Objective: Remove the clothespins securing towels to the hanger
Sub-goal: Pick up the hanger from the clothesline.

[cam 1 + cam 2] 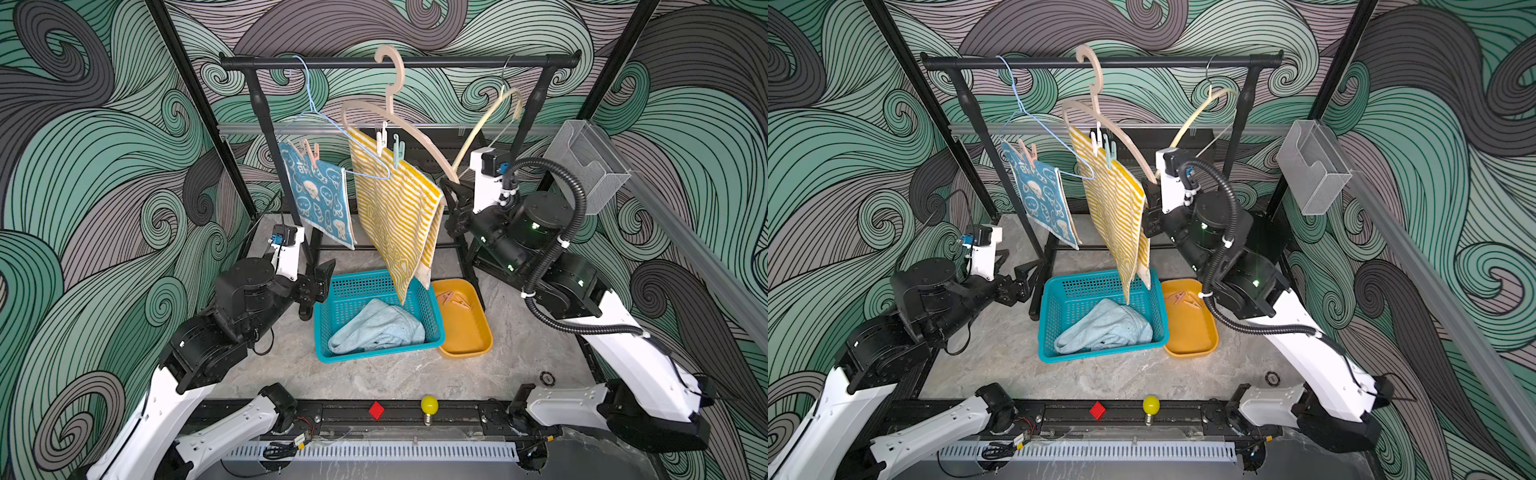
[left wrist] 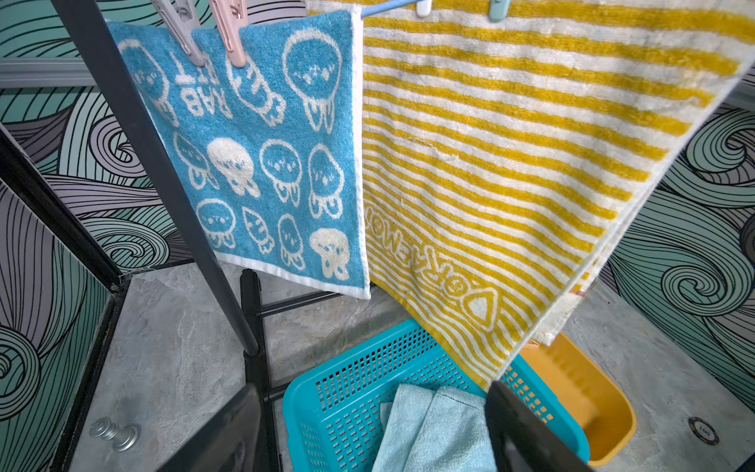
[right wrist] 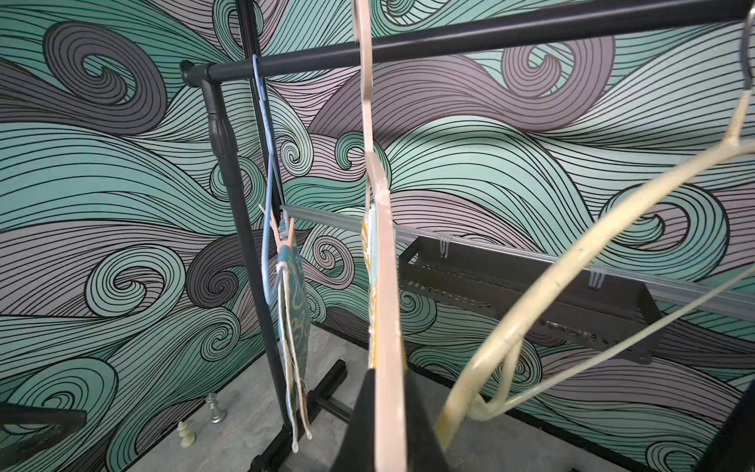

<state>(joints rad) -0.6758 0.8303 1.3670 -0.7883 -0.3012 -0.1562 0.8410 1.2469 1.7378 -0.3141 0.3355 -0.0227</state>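
- right end effector (image 1: 451, 187) clamped shut on beige hanger (image 3: 383, 265), centre frame; brace it steady
- left end effector (image 1: 319, 286) wide open, empty; raise to white clothespin (image 1: 381, 139), upper centre, on striped towel (image 1: 395, 199); squeeze tails

My stereo head sits high over the front edge of the table (image 1: 415, 374), tilted down toward the back wall, far enough off that both top views hold the whole rail (image 1: 457, 61) and the basket (image 1: 1092, 291) below it. My left wrist camera rides low beside the post (image 2: 159, 163), facing slightly down and across, close on the bunny towel (image 2: 265, 143) and striped towel (image 2: 510, 143), and it shares that basket with the head. My right wrist camera is up close against the pink hanger (image 3: 386, 306), looking along the rail, so it catches the same bunny towel edge-on
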